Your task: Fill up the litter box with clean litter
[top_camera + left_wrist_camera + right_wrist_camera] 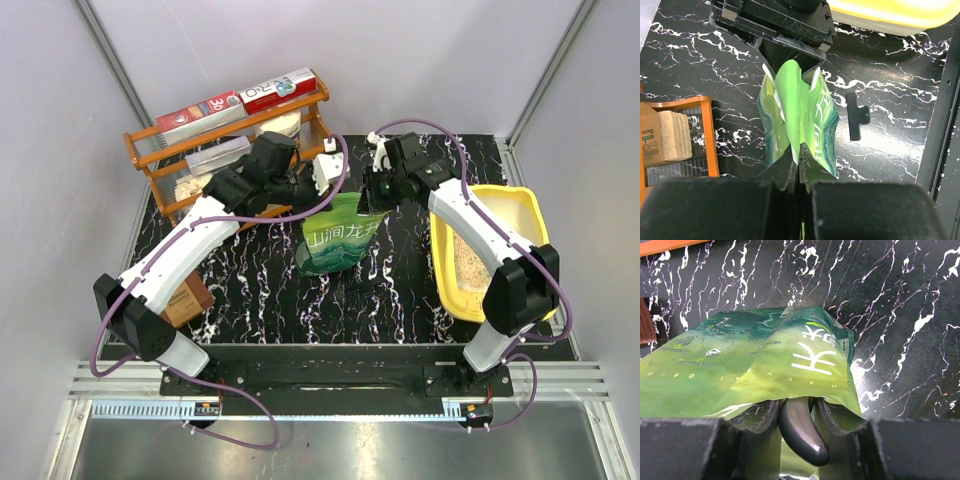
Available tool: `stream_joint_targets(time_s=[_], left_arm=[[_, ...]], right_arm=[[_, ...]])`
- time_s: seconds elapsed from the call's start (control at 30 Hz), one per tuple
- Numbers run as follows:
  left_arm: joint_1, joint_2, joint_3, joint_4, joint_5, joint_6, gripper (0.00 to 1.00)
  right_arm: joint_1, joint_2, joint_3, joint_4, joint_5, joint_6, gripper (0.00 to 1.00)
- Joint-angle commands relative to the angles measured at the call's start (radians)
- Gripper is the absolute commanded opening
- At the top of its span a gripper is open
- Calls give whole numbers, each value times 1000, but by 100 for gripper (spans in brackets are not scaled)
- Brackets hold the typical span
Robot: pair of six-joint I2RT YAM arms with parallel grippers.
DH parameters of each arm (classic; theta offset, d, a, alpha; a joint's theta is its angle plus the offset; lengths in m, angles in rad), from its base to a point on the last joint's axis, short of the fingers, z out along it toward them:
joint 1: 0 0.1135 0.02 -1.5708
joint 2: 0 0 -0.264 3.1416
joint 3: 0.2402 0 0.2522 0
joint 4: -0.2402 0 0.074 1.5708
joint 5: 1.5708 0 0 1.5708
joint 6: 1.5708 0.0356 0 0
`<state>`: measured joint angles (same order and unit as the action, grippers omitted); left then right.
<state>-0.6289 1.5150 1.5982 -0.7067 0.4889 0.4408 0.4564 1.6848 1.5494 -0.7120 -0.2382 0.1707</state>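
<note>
**Pouch gripped at one side**

The green litter pouch (pixel 340 238) stands mid-counter (pixel 260 290). The left gripper (pixel 799 161) pinches one top side and the right gripper (pixel 797 410) holds a dark, curved handle by the pouch top. The yellow litter box (pixel 538 212) waits at the right edge. Next: lift and tip.

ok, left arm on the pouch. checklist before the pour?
1. Left jaws shut on pouch top: ok.
2. Right jaws gripping its opposite edge: not ok, they hold a dark handle.
3. Clip off the pouch, lying on table: ok.
4. Pouch mouth open: cannot tell, the top looks folded.
5. Pouch over litter box: not ok, it is beside the box.
</note>
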Motion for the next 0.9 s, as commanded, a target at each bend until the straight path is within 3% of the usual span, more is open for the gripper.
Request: stream_joint_targets(time_s=[0.0, 0.17, 0.2, 0.27, 0.57, 0.87], left_arm=[[-12, -59, 43, 154, 46, 19, 0], [-22, -58, 34, 151, 28, 44, 0], [-23, -56, 31, 151, 19, 48, 0], [-25, -53, 31, 150, 8, 58, 0], [-31, -62, 36, 98, -55, 179, 0], [-45, -76, 25, 59, -72, 216, 0]], right_arm=[[8, -4, -61, -43, -94, 6, 0], [-2, -14, -63, 5, -263, 16, 0], [-15, -31, -67, 60, -383, 48, 0], [-30, -45, -78, 127, -485, 100, 0], [-189, -74, -91, 258, -659, 318, 0], [-363, -158, -130, 263, -861, 398, 0]])
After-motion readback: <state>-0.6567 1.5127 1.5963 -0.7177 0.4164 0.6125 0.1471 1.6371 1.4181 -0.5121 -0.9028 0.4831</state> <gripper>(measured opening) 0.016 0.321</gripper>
